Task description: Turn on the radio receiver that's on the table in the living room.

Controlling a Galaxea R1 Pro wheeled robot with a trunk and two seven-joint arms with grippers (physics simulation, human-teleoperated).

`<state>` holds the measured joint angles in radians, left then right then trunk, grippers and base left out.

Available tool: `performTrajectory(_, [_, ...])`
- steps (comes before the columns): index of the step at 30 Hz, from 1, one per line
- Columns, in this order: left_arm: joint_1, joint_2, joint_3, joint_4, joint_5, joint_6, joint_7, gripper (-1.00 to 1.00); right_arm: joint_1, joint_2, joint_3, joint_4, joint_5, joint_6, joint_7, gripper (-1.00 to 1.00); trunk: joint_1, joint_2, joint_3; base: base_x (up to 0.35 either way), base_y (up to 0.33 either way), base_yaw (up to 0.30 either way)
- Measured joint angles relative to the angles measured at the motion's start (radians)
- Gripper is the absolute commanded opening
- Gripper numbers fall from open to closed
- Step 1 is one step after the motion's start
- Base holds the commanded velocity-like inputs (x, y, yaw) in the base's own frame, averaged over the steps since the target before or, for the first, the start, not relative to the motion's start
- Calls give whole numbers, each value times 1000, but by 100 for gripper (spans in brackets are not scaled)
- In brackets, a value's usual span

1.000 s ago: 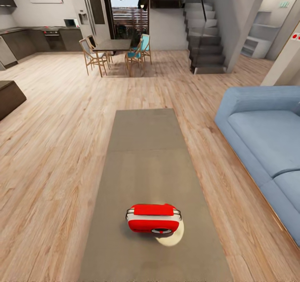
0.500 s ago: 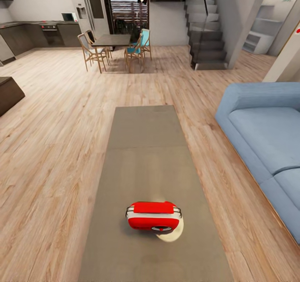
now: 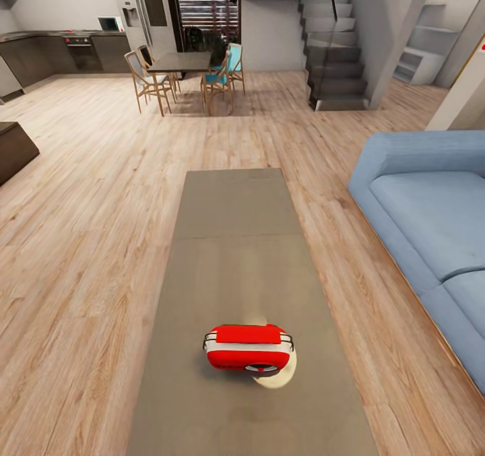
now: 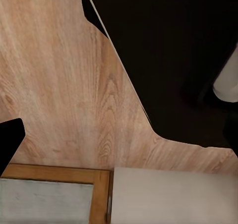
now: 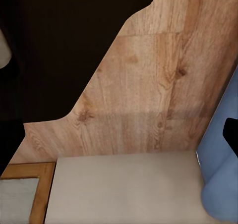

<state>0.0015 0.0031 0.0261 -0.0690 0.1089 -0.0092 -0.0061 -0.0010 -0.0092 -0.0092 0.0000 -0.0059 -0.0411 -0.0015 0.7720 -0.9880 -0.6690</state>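
Radio receiver (image 3: 248, 348) first, from the head camera: its red top and white body sit on the near stretch of the long grey-taupe bench (image 3: 236, 240), roughly centred across its width, dial face turned toward me. That orientation suits me, since I judge the controls to be on the facing side. A pale round patch (image 3: 279, 374) shows on the bench top at the radio's right corner; I cannot tell what it is. The light blue sofa (image 3: 431, 220) flanks the bench on the right, with wood plank floor (image 3: 87, 240) on the left and the dining table (image 3: 180, 62) and chairs well beyond.

Left wrist camera looks down at plank floor (image 4: 64, 85), a dark mass, and a pale slab beside a wood-framed panel (image 4: 54, 189). I cannot tell whether the left hand is spread or closed.

Right wrist camera gives floor (image 5: 148, 95), the same pale slab, and a blue sofa edge (image 5: 218, 174). The right hand's state I likewise cannot tell. Both arms seem to hang low, so reaching remains ahead.
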Motion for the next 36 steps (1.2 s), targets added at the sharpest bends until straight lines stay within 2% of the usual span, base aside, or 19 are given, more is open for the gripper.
performTrajectory(18, [0, -8, 4, -8, -1, -1, 0, 100, 0, 0, 5, 0, 9, 1, -1, 100, 0, 0, 0, 0, 0, 0])
performTrajectory(21, [0, -32, 0, -15, -3, 2, -1, 100, 0, -1, 7, -1, 10, 2, -2, 100, 0, 0, 0, 0, 0, 0])
performTrajectory(31, [0, -35, -2, -135, -2, 11, -12, 100, 1, -7, 6, -78, 11, 11, 3, 100, 0, 0, 0, 0, 0, 0])
performTrajectory(34, [0, -35, -2, -174, -3, 15, -15, 100, 1, -16, 6, -131, 11, 22, 5, 100, 0, 0, 0, 0, 0, 0])
performTrajectory(36, [0, -34, -3, -218, -4, 24, -16, 100, 1, -31, 6, -195, 12, 49, 5, 100, 0, 0, 0, 0, 0, 0])
